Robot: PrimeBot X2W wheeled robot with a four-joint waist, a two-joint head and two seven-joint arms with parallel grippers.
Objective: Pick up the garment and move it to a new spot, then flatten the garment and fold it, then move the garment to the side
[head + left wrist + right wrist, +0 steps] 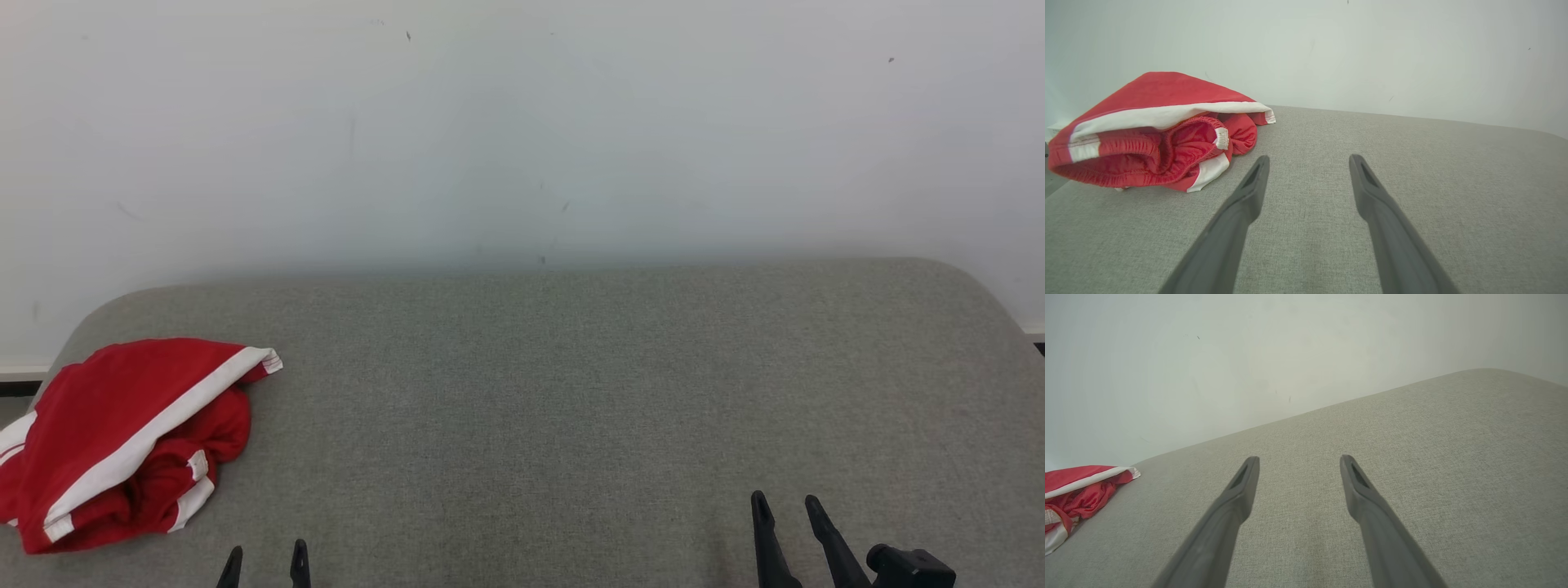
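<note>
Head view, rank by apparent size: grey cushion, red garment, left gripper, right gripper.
grey cushion
red garment
right gripper
left gripper
Both grippers are cropped by the bottom edge, so their order is unsure.

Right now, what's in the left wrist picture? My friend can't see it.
A crumpled red garment with white stripes lies on a grey padded surface, left of the left arm's two dark fingers, spread open and empty. A pale wall stands behind.

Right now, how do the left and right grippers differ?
The left gripper is near the red garment; the right gripper is far across the grey cushion. In the head view the left gripper shows just fingertips, the right gripper longer fingers. Both are open and empty.
</note>
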